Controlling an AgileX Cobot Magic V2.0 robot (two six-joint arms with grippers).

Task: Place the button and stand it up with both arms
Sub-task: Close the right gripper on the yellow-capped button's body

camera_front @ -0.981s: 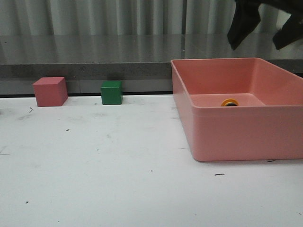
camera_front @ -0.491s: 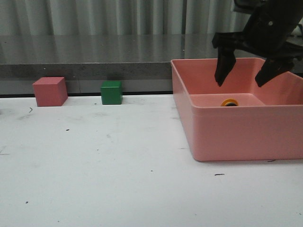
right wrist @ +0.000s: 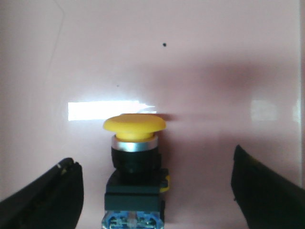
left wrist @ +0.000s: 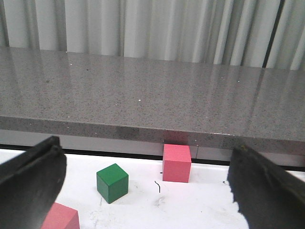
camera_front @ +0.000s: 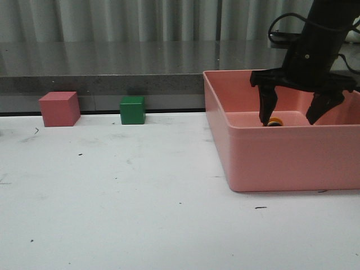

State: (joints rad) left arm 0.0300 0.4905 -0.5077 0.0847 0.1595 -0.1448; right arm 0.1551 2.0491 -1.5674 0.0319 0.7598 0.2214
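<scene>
2 open fingers astride button

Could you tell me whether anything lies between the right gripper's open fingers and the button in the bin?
Nothing: in the right wrist view, only bare pink bin floor separates the right gripper from the button.

Button in bin, cubes apparently left.
</scene>
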